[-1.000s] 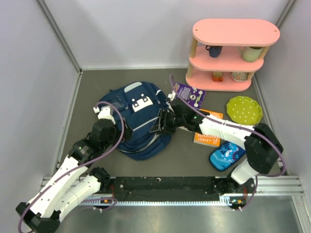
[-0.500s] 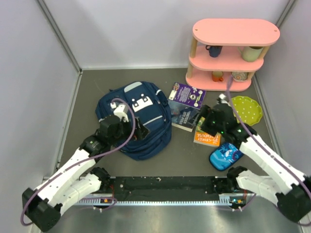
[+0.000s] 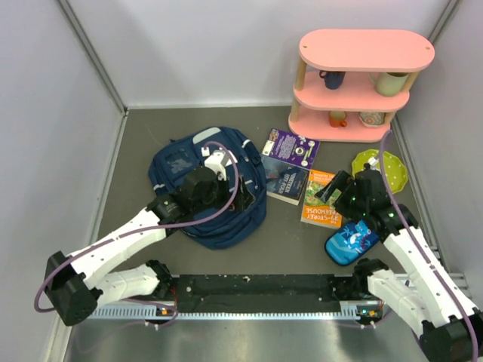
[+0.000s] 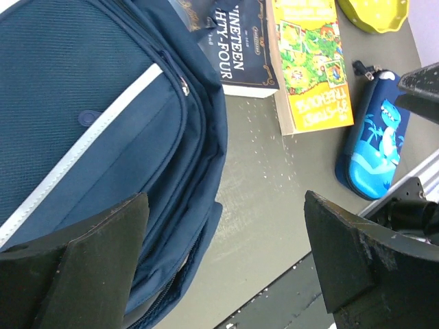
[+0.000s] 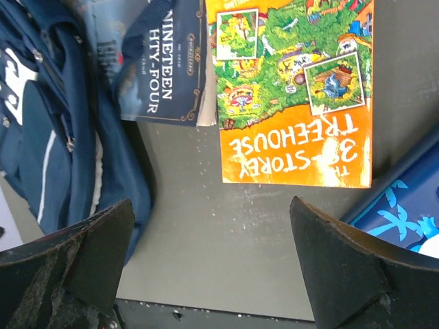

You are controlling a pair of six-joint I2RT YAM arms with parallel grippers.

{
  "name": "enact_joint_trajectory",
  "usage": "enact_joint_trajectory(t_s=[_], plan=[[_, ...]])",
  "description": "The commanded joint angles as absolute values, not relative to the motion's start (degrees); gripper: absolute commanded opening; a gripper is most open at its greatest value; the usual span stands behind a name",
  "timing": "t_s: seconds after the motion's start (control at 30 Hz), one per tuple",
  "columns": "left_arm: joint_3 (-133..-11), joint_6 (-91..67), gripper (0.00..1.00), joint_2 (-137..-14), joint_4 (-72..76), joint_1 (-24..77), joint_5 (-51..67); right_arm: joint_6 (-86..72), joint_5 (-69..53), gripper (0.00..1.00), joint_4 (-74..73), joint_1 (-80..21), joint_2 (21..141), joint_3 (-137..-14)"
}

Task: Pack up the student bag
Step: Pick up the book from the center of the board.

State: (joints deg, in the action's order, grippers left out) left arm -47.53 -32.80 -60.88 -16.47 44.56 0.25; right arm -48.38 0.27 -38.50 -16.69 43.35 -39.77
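Observation:
The navy student bag lies flat on the grey table, left of centre, with its white stripe trim showing in the left wrist view. Its side zip gapes a little at the lower right edge. My left gripper is open and empty over the bag's right edge. My right gripper is open and empty above the orange storybook, over bare table in its own view. The bag's edge also shows in the right wrist view.
A navy paperback and a purple book lie right of the bag. A blue cartoon pencil case lies near the front right. A green dotted plate and a pink shelf with mugs stand at the back right.
My left gripper has moved right across the bag to its right edge. My right gripper has pulled back from the bag to above the orange book.

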Motion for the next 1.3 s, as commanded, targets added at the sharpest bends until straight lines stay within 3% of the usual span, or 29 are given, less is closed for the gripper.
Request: enact_joint_trajectory(t_s=[0.0,0.17,0.23,0.5,0.73,0.93,1.27], plan=[[-49.31,-32.25,0.99,-57.92,-16.7,44.56,-3.42,-46.14,-0.44,0.94,-40.61,-15.91,44.56,-43.07],[-48.61,-33.05,0.99,-57.21,-11.53,44.56,1.47,-45.53,-0.18,0.96,-40.52,-14.25,46.58,-42.98],[-48.87,-34.1,0.94,-58.44,-7.84,44.56,5.42,-44.48,-0.18,0.97,-40.52,-13.36,47.72,-43.42],[-56.51,-34.98,0.97,-75.04,-1.15,49.29,12.21,-40.96,-1.22,0.97,-38.33,-5.39,55.54,-44.13],[-63.0,-38.05,0.98,-89.46,6.15,53.17,15.47,-39.29,-12.46,0.97,-30.43,5.52,61.78,-40.34],[-70.38,-39.11,0.97,-103.16,7.82,53.61,19.59,-38.41,-14.24,0.96,-27.07,6.59,66.96,-39.46],[-75.67,-40.96,0.95,-112.23,7.82,53.96,20.56,-37.62,-17.67,0.95,-22.06,8.88,72.77,-39.29]])
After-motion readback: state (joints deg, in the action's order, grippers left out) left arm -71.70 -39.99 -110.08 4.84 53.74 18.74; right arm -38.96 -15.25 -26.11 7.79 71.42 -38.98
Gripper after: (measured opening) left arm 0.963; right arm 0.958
